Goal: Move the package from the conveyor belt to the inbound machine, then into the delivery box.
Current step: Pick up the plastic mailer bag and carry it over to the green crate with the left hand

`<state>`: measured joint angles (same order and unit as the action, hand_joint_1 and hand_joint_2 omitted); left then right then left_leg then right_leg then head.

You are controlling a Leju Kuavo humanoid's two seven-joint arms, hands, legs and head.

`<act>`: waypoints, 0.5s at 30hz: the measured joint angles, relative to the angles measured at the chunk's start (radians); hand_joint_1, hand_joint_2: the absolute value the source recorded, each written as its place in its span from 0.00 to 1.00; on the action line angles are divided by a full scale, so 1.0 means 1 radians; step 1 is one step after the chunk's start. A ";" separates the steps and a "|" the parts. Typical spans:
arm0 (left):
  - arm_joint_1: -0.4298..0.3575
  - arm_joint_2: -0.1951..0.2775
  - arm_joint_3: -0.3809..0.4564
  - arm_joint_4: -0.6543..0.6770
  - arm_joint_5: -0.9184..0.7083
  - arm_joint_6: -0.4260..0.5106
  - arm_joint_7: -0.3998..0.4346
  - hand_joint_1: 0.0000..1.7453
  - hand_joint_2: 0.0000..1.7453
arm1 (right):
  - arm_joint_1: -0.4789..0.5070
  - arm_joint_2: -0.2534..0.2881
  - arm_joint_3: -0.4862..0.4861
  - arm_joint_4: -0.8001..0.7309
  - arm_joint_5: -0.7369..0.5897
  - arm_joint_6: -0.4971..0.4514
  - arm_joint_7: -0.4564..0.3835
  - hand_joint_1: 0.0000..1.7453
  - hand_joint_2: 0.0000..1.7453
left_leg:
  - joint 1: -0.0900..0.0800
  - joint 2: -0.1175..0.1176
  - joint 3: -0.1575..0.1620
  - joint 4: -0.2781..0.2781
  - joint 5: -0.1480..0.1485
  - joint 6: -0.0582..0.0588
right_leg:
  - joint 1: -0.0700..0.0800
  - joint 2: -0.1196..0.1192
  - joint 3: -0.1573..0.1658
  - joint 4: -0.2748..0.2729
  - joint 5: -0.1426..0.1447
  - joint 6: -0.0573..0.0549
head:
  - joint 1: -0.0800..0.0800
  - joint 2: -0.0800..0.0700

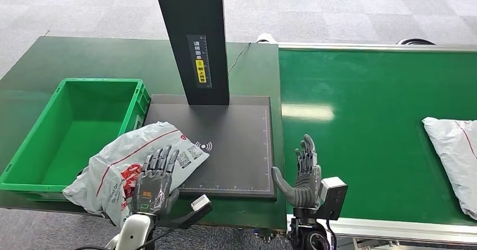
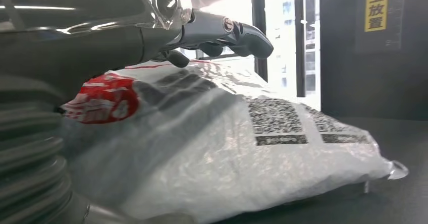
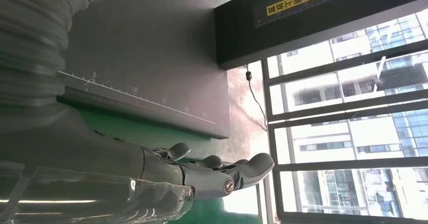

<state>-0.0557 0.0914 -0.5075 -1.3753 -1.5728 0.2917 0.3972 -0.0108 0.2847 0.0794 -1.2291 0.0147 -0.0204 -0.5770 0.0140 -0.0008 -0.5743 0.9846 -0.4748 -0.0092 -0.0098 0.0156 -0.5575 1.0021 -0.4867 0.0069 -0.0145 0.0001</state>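
On the right of the room the green conveyor belt runs wide and flat, with a second grey mailer lying at its far right end, and to its left the dark green counter carries the rest. The inbound machine sits in the middle, a black scanning plate with a tall black post rising from its back edge, and just beside it on the left stands the green delivery box, open-topped. The package is a soft grey poly bag with red print and barcode labels; it lies half on the plate's near left corner and half sagging off toward the box, crumpled where it droops. It looks light, limp and slick, so I judge it will fold and slide rather than hold shape; the fuller middle, near the red mark, seems the best place to gather film. The left robot hand rests on top of it, fingers spread flat over the film, not plainly closed round it. The right robot hand stands open and upright at the plate's near right corner, holding nothing.
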 joint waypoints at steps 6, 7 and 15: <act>-0.058 -0.047 0.079 0.107 0.000 0.017 -0.091 0.00 1.00 | 0.000 0.003 0.000 0.000 0.001 0.000 0.001 0.00 1.00 | 0.000 0.000 0.004 0.000 0.000 0.000 | 0.000 -0.001 0.005 0.000 0.000 0.000 | 0.000 0.000; -0.066 -0.052 0.087 0.120 0.000 0.017 -0.095 0.00 1.00 | 0.000 0.003 0.000 0.000 0.001 0.000 0.001 0.00 1.00 | 0.000 0.000 0.005 0.000 0.000 0.000 | 0.000 -0.001 0.005 0.000 0.000 0.000 | 0.000 0.000; -0.093 -0.079 0.124 0.181 0.001 0.013 -0.112 0.97 1.00 | 0.000 0.003 0.000 0.000 0.001 0.000 0.001 0.00 1.00 | 0.000 -0.001 0.010 0.000 0.000 0.000 | 0.000 -0.001 0.011 0.000 0.000 0.000 | 0.000 0.000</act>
<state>-0.1483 0.0126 -0.3834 -1.1945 -1.5717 0.3050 0.2851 -0.0107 0.2880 0.0790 -1.2291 0.0156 -0.0202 -0.5760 0.0140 -0.0014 -0.5639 0.9843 -0.4748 -0.0092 -0.0097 0.0148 -0.5466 1.0021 -0.4869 0.0068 -0.0145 0.0001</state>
